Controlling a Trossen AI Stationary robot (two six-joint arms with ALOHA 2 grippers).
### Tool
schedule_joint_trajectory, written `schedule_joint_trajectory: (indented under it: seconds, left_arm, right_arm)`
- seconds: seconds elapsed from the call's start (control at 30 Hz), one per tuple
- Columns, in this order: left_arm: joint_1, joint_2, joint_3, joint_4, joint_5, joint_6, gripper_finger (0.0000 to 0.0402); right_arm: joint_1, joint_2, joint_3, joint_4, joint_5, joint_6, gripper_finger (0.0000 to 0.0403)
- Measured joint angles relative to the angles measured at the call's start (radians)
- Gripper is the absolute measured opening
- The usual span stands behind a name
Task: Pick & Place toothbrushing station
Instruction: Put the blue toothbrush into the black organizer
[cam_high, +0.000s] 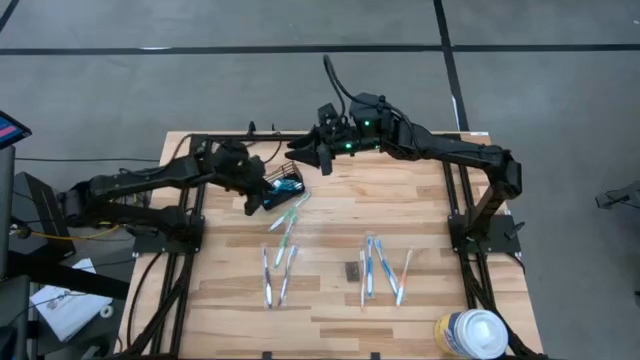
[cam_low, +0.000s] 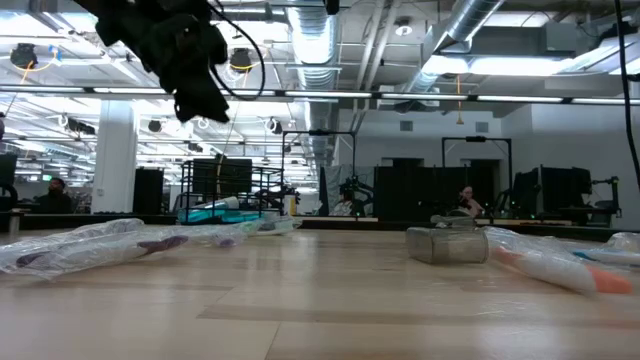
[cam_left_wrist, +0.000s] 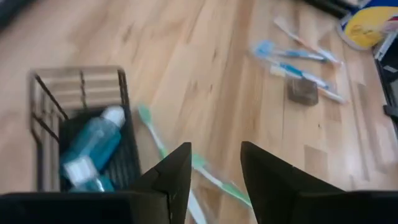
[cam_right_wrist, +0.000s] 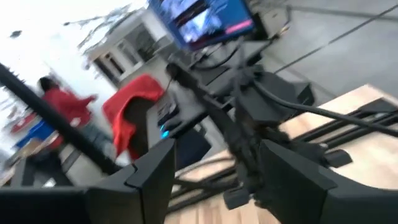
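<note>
Caddy (cam_high: 287, 186) holds two blue bottles (cam_left_wrist: 93, 144); two green toothbrushes (cam_left_wrist: 180, 158) beside.

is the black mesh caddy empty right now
No, in the left wrist view the caddy holds two blue-and-white bottles lying inside it.
</note>
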Motion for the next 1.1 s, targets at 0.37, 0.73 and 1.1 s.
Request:
schedule_joint_trajectory:
  seconds: [0.37,0.73,1.1]
  left_arm:
    - [-0.217,0.122,0.000,0.000,-0.096,-0.207,0.0131]
    - [-0.213,0.284,0.000,0.015,-0.269,-0.290,0.0122]
    - [-0.213,0.381,0.003,0.022,-0.297,-0.307,0.0131]
  right_arm:
    - [-0.042,0.000,0.000,-0.030,-0.284,-0.094,0.0221]
    - [-0.077,0.000,0.000,-0.029,-0.433,-0.109,0.0221]
    - [-0.077,0.000,0.000,-0.019,-0.462,-0.120,0.0221]
